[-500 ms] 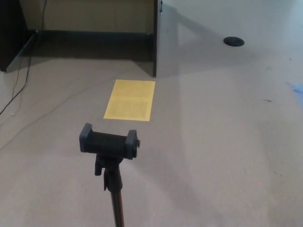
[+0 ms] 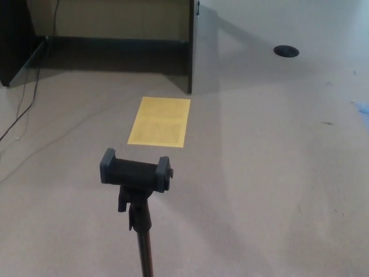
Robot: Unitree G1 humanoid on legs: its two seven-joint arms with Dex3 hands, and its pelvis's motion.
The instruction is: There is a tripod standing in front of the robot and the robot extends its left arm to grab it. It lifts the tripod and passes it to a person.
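Black plastic tops the tripod (image 2: pixel 136 173): a phone clamp on a thin dark pole that runs out of the bottom edge of the head view, standing upright on the beige floor (image 2: pixel 277 190), near the robot and just short of the yellow sheet (image 2: pixel 159 121). Since half a second ago the whole picture has slid slightly right together (clamp, sheet and floor socket (image 2: pixel 286 51) alike), so I read it as the camera shifting, not the tripod. Neither hand shows, so their state cannot be told, and I judge the reach of the left arm has not yet begun. No person is in sight to receive it. Count: one tripod, one yellow sheet, one round floor socket, and at least one cable (image 2: pixel 26 98) trailing at the left.
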